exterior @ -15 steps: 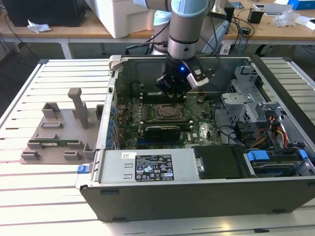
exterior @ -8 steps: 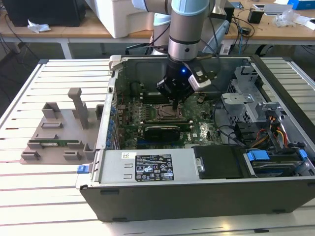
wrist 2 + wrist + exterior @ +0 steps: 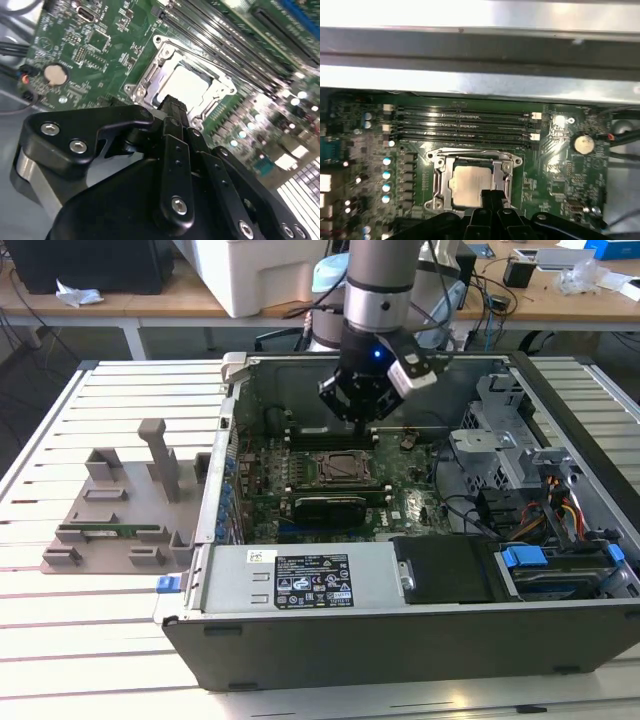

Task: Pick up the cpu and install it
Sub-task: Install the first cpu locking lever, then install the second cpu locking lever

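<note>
In the exterior view, the gripper (image 3: 357, 412) is seen hanging inside the open computer case (image 3: 400, 640), above the far part of the motherboard (image 3: 330, 490). The socket (image 3: 345, 468) lies just below and in front of the gripper. A grey holder fixture (image 3: 130, 510) is set on the slatted table (image 3: 60, 640), well apart from the gripper, toward the exterior view's left.

In the second wrist view, the black fingers (image 3: 172, 117) are seen brought together, with nothing held between them. The cpu (image 3: 186, 87) is seated in the metal-framed socket (image 3: 145, 82) just beyond the fingertips. A coin cell battery (image 3: 55, 74) is seen farther off on the board.

In the first wrist view, the cpu (image 3: 468, 184) is shown lying flat in the socket frame (image 3: 440, 180), immediately ahead of the closed fingertips (image 3: 492, 197). Beyond it, the memory slots (image 3: 462, 125) are laid in parallel rows.
</note>
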`<act>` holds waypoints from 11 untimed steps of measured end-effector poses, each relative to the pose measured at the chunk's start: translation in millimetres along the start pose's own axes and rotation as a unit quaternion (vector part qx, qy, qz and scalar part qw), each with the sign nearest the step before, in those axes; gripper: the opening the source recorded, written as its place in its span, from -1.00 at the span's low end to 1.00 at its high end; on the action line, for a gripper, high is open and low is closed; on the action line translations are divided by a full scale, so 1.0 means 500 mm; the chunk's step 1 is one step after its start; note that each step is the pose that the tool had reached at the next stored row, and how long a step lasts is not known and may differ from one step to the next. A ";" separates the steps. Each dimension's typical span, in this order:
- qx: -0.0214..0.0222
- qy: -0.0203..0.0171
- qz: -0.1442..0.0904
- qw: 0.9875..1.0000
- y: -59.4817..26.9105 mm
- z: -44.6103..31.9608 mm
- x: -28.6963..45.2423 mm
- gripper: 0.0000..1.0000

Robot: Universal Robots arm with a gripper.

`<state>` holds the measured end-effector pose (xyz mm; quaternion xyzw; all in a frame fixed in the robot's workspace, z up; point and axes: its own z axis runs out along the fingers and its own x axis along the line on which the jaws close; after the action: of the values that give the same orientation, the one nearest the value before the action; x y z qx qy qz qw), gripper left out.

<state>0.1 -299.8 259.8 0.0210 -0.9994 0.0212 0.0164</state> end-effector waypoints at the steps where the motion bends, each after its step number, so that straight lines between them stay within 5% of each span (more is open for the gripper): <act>1: 0.000 0.000 0.000 1.000 0.000 -0.008 0.000 -0.79; 3: 0.002 0.000 0.000 1.000 -0.002 -0.035 0.001 -0.79; 9: 0.002 0.000 0.000 1.000 -0.002 -0.037 0.001 -0.79; 11: 0.002 0.000 0.000 1.000 -0.014 -0.036 0.002 -0.79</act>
<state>0.1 -306.0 278.1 0.0209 -0.9994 0.0235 0.0164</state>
